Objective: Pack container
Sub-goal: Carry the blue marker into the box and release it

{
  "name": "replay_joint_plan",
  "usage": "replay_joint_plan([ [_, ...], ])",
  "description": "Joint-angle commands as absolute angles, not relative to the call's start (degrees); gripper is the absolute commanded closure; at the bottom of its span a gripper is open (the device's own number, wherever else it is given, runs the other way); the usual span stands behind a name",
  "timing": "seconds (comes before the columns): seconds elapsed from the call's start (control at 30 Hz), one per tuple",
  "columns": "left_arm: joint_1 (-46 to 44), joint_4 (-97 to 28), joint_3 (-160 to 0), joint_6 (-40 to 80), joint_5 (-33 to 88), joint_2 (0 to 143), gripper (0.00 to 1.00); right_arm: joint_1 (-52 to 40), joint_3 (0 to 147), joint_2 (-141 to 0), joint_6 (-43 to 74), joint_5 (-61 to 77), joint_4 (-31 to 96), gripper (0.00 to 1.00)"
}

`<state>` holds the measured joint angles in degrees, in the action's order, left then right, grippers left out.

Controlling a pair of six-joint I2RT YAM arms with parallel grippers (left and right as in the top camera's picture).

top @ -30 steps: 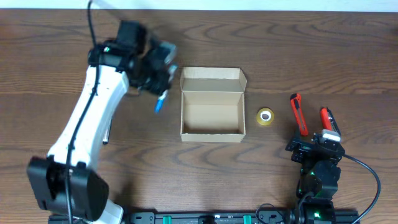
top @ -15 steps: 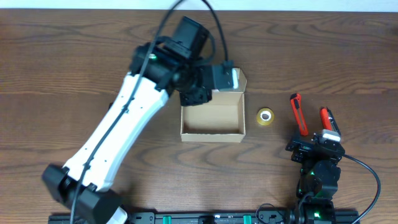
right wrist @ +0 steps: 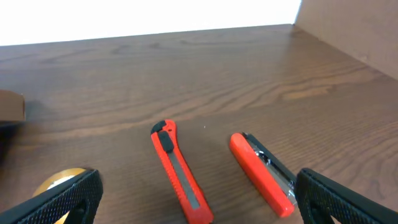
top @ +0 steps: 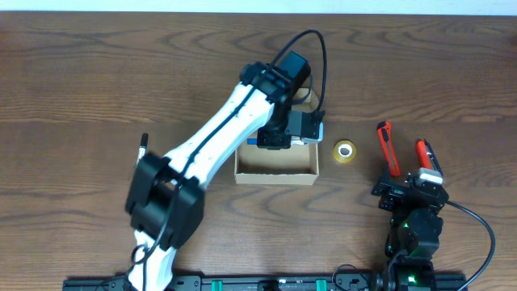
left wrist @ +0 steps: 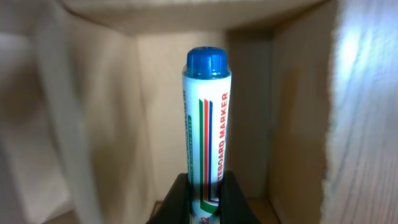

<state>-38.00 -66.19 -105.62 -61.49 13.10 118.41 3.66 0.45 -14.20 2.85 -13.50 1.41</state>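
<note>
the container (top: 275, 175) sat mid-desk (top: 81, 81), its walls close around a blue-capped marker (left wrist: 207, 124), the right wall nearest, and a tape roll (top: 345, 151) lay just off its right edge. the left arm stretched diagonally over its far left corner, left tool (left wrist: 204, 194) clamped on the marker. the right tool (top: 410, 184) hung spread wide beside a red cutter (top: 388, 148).

The left arm (top: 212, 149) reaches from lower left diagonally to frame centre in the overhead view, wrist bent down, left tool (left wrist: 205, 196) clamped on a blue-capped whiteboard marker (left wrist: 207, 124). The right arm (top: 414, 230) sits folded at lower right, right tool (right wrist: 199, 199) spread wide, empty.
</note>
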Motion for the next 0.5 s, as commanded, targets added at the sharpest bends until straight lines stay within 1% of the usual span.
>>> replay_joint_plan([
  [0.0,-37.80,-66.65,-105.89,-60.16,9.47,121.95,0.94,4.21,0.75,-14.17,3.86,-13.47,0.38,0.01],
  [0.27,-37.80,-66.72,-105.89,-58.17,8.36,129.14,0.94,4.21,0.75,-14.17,4.27,-13.45,-1.06,0.01],
  [0.3,-37.80,-66.61,-105.89,-57.95,8.34,129.40,0.92,4.19,0.75,-14.17,4.27,-13.43,-1.02,0.01],
  [0.33,-37.80,-66.43,-105.89,-57.49,8.36,129.43,0.88,4.21,0.75,-14.17,4.27,-13.45,-1.02,0.01],
  [0.4,-37.80,-66.13,-105.91,-56.73,8.36,129.12,0.62,4.21,0.75,-14.17,4.27,-13.45,-1.02,0.01],
  [0.43,-37.80,-66.06,-105.91,-56.71,8.36,128.68,0.60,4.21,0.75,-14.17,4.27,-13.47,-1.02,0.01],
  [0.47,-37.80,-66.02,-105.93,-56.71,8.36,128.33,0.62,4.21,0.75,-14.17,4.27,-13.47,-0.95,0.01],
])
